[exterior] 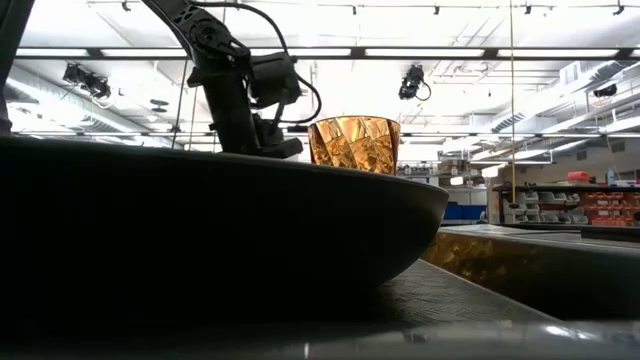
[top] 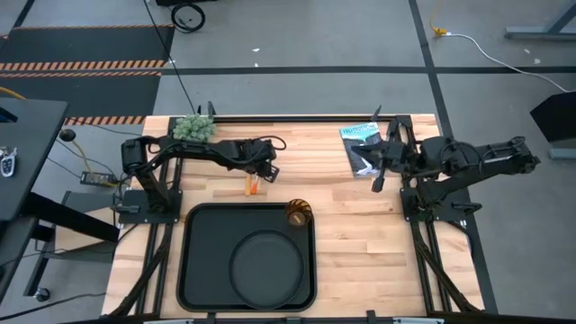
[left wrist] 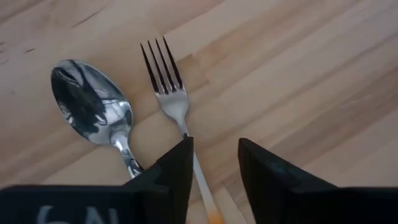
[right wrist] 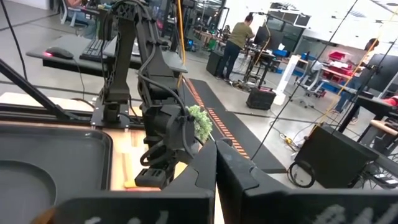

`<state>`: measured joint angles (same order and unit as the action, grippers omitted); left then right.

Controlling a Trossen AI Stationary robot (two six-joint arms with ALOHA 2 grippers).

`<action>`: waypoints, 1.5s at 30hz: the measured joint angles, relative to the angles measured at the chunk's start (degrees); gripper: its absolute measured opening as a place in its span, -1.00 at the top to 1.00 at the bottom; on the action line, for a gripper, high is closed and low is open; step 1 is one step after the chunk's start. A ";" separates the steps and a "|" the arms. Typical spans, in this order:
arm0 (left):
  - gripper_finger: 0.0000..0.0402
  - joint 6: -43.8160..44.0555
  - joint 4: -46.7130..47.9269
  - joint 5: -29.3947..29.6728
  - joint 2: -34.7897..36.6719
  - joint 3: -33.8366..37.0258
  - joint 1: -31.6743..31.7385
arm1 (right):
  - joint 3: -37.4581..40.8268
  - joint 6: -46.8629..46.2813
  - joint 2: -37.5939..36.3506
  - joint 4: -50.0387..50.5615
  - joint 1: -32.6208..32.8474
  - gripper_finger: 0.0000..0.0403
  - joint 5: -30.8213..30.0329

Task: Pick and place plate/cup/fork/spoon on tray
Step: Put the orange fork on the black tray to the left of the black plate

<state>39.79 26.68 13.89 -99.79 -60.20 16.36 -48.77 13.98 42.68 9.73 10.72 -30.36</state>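
The black tray (top: 200, 261) lies at the table's near middle. The round black plate (top: 267, 264) lies in it, and the amber cup (top: 298, 212) stands at its far right corner, upright in the low view (exterior: 354, 142). The fork (left wrist: 165, 74) and the spoon (left wrist: 93, 109) lie side by side on the wood just beyond the tray (top: 252, 186). My left gripper (left wrist: 214, 168) is open, low over the fork, with one finger on each side of its handle. My right gripper (right wrist: 216, 171) is shut and empty at the table's far right (top: 378, 171). My left gripper's open fingers (left wrist: 177, 168) stand on either side of the fork's handle (left wrist: 200, 180), just behind its neck, coming from above. I cannot tell whether they touch it. The fork lies flat on the table.
A small green plant (top: 193, 128) stands at the far left edge, behind my left arm. A blue and black packet (top: 363, 148) lies at the far right by my right arm. Bare wood lies right of the tray. People stand in the room beyond (right wrist: 239, 34).
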 joint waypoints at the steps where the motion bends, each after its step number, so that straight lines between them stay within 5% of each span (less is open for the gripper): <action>1: 0.25 0.00 -0.01 0.00 0.00 0.00 0.00 | 0.00 0.24 0.14 -0.05 0.00 0.95 -0.01; 10: -0.01 1.83 1.47 -0.48 -1.70 0.10 -0.02 | 0.00 1.18 0.67 -1.09 0.00 0.95 0.01; 45: 0.65 1.53 -0.07 -5.88 -6.73 -0.11 4.07 | 0.00 2.73 2.05 -2.16 -0.02 0.95 0.64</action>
<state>41.32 26.61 8.01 -106.52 -60.31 20.43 -48.77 16.71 44.73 7.57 10.70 -29.71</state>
